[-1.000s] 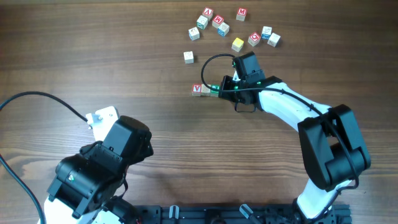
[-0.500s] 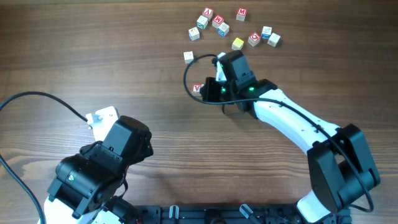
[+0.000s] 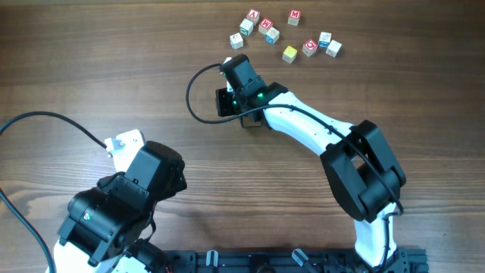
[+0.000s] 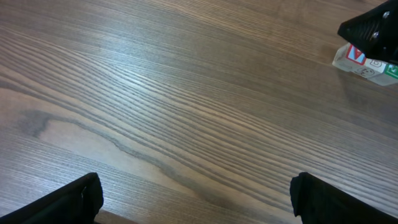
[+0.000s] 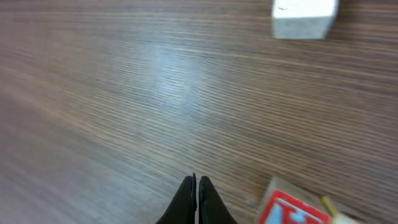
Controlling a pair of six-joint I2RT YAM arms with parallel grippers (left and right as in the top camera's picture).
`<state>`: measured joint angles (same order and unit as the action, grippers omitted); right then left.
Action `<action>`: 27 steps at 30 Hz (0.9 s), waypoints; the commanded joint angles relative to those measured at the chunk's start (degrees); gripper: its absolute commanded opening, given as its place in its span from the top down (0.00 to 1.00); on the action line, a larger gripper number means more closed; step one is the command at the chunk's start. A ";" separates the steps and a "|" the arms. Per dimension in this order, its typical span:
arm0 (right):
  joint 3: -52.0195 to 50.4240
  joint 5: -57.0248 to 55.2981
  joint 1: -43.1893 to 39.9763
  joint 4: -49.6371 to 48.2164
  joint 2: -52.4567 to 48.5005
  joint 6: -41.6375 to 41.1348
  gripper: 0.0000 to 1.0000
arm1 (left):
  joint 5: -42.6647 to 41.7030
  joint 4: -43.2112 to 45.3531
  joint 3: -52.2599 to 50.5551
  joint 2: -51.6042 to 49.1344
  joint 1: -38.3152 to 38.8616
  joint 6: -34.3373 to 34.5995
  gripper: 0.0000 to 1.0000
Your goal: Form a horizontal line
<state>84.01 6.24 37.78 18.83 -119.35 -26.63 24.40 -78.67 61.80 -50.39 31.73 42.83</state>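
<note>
Hovering right gripper (image 5: 195, 183) pinched together, seemingly empty, red-marked block (image 5: 293, 209) just beside

There's a red V on the small pale wooden cube (image 4: 356, 56) in the left wrist view. From overhead, the red-faced wooden cube (image 3: 294, 15) seems to read M. The other cubes' letters are too small to read.

The table (image 4: 186, 124) is showing brown wood grain in long streaks, smooth and mostly matt, and is catching a pale sheen under the light. The blocks (image 3: 289, 54) are looking like pale wood with painted faces in red, blue and yellow (the red-lettered block (image 5: 292, 208) is blurring too much to judge its finish). The right arm (image 3: 303, 129) is wearing a smooth white plastic shell, faintly glossy, between matt black housings. The left arm (image 3: 125, 197) is looking matt black plastic with some white parts, and the cable (image 3: 189, 98) is looking like black rubber.
</note>
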 commanded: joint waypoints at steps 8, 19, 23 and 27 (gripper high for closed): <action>1.05 -10.03 4.00 1.64 -1.88 0.92 0.95 | 0.96 -0.04 -0.11 0.04 -0.11 1.16 0.00; 1.05 -15.19 4.00 1.46 -3.98 -3.54 0.95 | 0.96 -0.04 -0.11 0.04 -0.11 1.16 0.00; 1.05 -15.37 4.00 2.03 -3.98 -3.82 0.95 | 0.96 -0.04 -0.11 0.04 -0.11 1.16 0.00; 1.05 -16.35 4.00 2.80 -3.98 -5.07 0.95 | 0.96 -0.04 -0.11 0.04 -0.11 1.16 0.00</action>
<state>84.05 -8.25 41.80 21.45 -122.23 -30.46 24.40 -78.67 61.80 -50.39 31.73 42.81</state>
